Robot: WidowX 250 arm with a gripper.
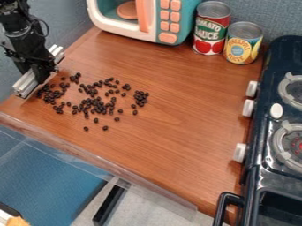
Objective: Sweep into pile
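Beans (98, 105) lie on the stove (266, 175) side of the bar (27, 83) pinched in my fingers (40, 73), its long face broadside to them.

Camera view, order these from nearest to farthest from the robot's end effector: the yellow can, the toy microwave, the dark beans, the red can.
From the end effector:
1. Dark beans, scattered on the counter right beside it.
2. Toy microwave, at the back of the counter.
3. Red can, just past the microwave.
4. Yellow can, beyond the red can, toward the stove.
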